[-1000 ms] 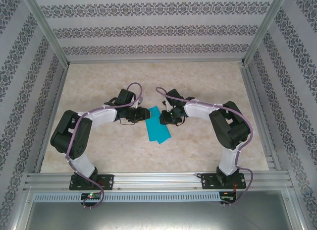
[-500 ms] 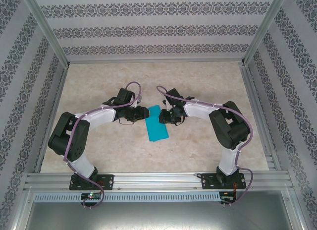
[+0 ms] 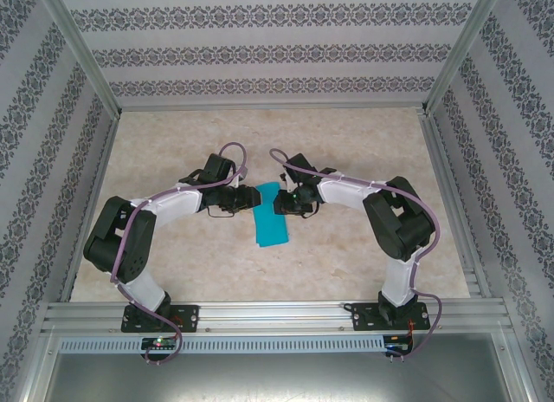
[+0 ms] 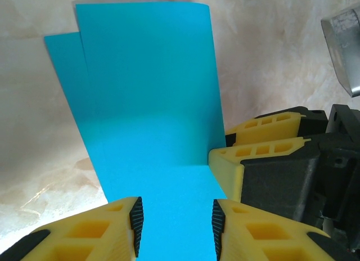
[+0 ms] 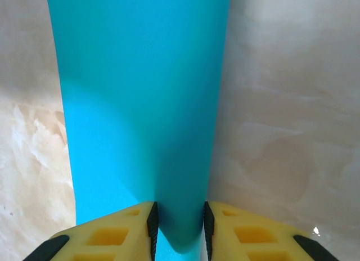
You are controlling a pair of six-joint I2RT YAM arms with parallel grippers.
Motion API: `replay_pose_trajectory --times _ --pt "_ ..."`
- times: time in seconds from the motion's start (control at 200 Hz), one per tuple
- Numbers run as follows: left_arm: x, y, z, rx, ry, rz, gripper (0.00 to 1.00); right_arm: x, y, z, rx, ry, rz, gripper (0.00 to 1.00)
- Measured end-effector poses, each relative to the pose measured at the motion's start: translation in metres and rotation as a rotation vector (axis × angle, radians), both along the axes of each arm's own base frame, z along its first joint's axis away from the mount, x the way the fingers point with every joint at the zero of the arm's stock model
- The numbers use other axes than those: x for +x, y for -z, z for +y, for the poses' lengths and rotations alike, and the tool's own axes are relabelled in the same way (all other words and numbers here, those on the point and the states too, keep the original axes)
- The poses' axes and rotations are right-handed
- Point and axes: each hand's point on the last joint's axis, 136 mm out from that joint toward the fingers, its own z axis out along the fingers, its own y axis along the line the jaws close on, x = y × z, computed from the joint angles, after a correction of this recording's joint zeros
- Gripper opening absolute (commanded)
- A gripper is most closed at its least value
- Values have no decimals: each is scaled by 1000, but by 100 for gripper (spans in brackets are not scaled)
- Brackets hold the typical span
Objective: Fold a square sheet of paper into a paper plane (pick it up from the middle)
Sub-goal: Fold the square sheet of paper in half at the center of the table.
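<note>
Right tool [image 5: 178, 217] pinches folded sheet [image 5: 140, 103]; left tool [image 4: 176, 216] straddles it, grip unclear.

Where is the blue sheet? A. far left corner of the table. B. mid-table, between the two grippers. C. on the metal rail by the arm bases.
B: the square sheet of paper lies with the left gripper and the right gripper at either side of its far end.

**Robot test cell in a lab**
A beige marble-patterned tabletop [image 3: 346, 151] is boxed in by walls papered in grey floral stripes [image 3: 260, 55]. A bare aluminium-profile rail [image 3: 277, 314] carries the bolted-down white-and-black left arm [image 3: 177, 201] and right arm [image 3: 346, 192].
</note>
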Motion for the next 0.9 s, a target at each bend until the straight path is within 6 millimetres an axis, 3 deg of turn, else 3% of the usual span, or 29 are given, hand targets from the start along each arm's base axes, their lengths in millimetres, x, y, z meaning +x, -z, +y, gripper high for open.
replay_pose_trajectory --times 0.435,0.899 --pt "0 -1 0 -1 0 -2 41 -2 3 -7 -50 -33 -10 30" --pt "0 -6 0 -6 0 -15 41 -5 8 1 -74 -73 -15 31"
